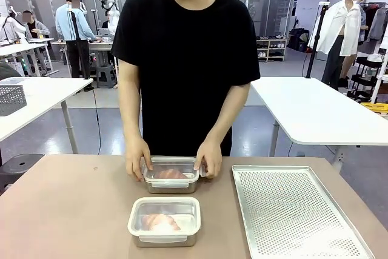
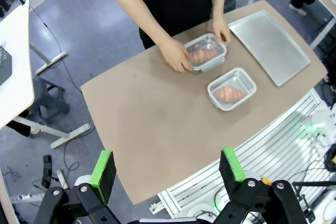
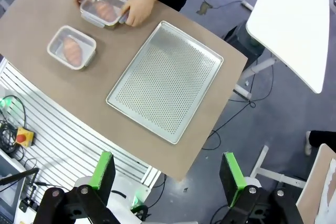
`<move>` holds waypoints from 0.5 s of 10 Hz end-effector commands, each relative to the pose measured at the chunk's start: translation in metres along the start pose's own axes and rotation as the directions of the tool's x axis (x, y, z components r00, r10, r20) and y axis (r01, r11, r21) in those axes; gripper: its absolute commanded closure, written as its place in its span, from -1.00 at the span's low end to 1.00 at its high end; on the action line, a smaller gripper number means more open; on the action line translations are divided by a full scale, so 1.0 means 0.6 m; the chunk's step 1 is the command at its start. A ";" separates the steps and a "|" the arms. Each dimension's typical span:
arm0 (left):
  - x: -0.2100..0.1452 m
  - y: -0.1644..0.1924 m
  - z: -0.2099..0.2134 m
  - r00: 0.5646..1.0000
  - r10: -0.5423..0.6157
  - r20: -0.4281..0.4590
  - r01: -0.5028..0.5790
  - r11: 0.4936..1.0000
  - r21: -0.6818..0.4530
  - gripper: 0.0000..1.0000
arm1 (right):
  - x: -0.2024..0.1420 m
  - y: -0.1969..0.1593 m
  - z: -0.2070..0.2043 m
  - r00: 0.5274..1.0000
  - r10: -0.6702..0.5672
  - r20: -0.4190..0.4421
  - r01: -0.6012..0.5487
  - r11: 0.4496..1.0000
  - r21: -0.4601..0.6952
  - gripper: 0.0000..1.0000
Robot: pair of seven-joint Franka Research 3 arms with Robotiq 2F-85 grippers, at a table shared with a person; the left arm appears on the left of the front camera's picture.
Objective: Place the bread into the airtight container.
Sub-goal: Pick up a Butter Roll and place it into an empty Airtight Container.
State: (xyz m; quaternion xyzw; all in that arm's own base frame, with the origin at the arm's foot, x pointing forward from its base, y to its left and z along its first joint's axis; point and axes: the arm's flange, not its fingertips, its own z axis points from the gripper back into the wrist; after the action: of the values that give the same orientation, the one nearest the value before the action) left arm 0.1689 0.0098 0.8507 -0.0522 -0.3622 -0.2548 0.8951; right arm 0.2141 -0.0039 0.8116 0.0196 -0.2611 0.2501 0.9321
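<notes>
With both grippers, left gripper (image 2: 168, 174) and right gripper (image 3: 167, 174), wide and empty above the worktop (image 1: 66, 210), the person's hands (image 1: 138, 161) should press the lid evenly onto the far container (image 1: 171, 175), 1 of 2 holding bread (image 1: 170, 174).

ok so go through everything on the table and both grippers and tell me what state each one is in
Far container: bread inside, lidded, person's hands on both ends.
Near container: bread inside, lid on, nobody touching it.
Perforated tray: bare.
Left gripper: open, holding nothing, high above the table.
Right gripper: open, holding nothing, high above the table.
</notes>
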 end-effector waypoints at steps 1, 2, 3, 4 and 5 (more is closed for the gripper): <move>0.002 0.000 0.001 1.000 0.000 0.001 0.000 1.000 0.001 -1.00 | -0.003 -0.002 -0.002 1.000 0.000 -0.005 0.000 1.000 0.002 -1.00; 0.002 0.000 0.001 1.000 0.000 0.001 0.000 1.000 0.001 -1.00 | -0.003 -0.002 -0.002 1.000 0.000 -0.005 0.000 1.000 0.002 -1.00; 0.002 0.000 0.001 1.000 0.000 0.001 0.000 1.000 0.001 -1.00 | -0.003 -0.002 -0.002 1.000 0.000 -0.005 0.000 1.000 0.002 -1.00; 0.002 0.000 0.001 1.000 0.000 0.001 0.000 1.000 0.001 -1.00 | -0.003 -0.002 -0.002 1.000 0.000 -0.005 0.000 1.000 0.002 -1.00; 0.002 0.000 0.001 1.000 0.000 0.001 0.000 1.000 0.001 -1.00 | -0.003 -0.002 -0.002 1.000 0.000 -0.005 0.000 1.000 0.002 -1.00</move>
State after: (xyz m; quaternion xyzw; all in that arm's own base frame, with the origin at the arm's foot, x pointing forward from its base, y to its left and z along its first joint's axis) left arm 0.1689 0.0098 0.8507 -0.0522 -0.3622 -0.2548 0.8951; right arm 0.2141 -0.0045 0.8116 0.0200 -0.2611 0.2497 0.9323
